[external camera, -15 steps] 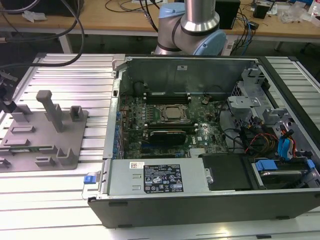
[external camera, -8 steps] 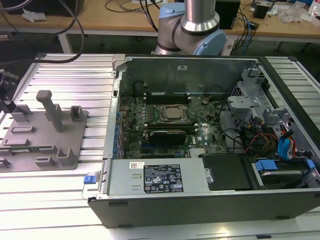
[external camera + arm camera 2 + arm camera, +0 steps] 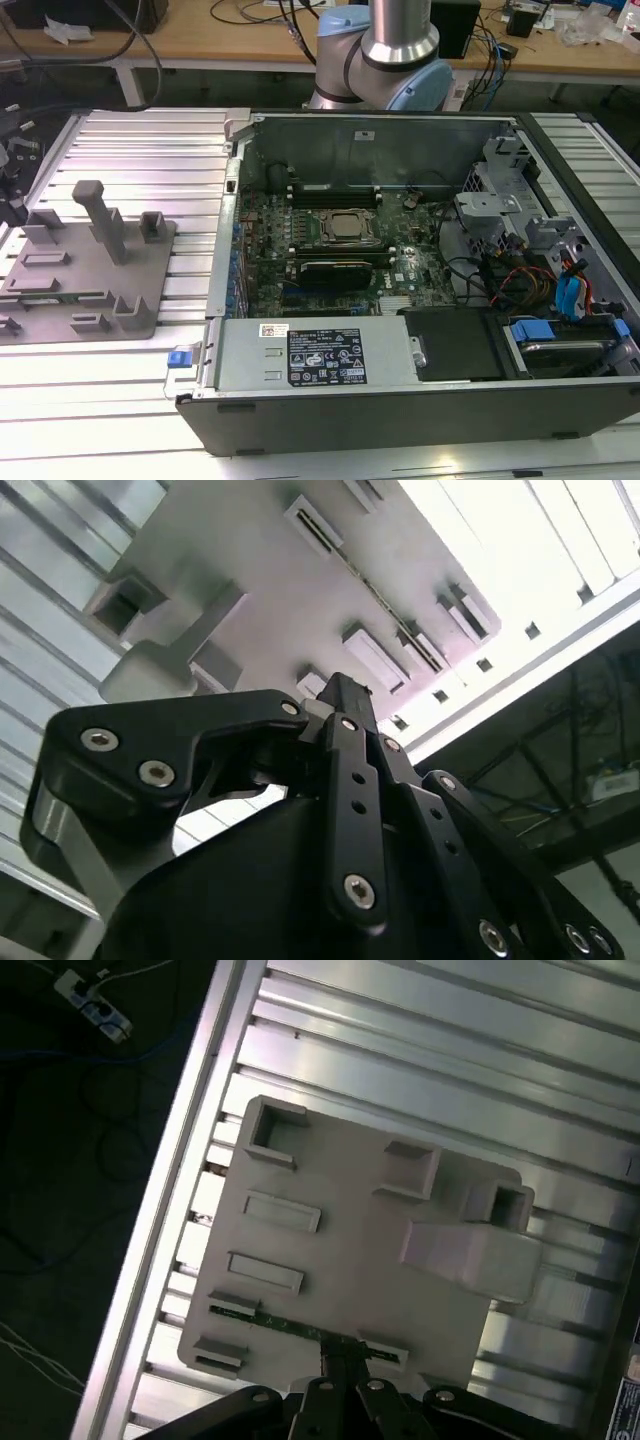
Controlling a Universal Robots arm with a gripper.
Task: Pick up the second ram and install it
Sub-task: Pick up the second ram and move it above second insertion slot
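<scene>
The second ram (image 3: 285,1326) stands on its long edge along one border of the gray fixture plate (image 3: 350,1250). Each end is caught in a small slotted bracket, probably so that its upper edge is free and sits at a known spot for a grasp from above. The gripper (image 3: 341,1348) hangs over that same border of the plate, apart from it and lined up with the stick's middle. Its fingers are drawn together with nothing between them, and the ram is not yet lifted. Beside the plate, on the exterior view's right, the open computer case (image 3: 400,415) lies board-up, which suits insertion from above.
</scene>
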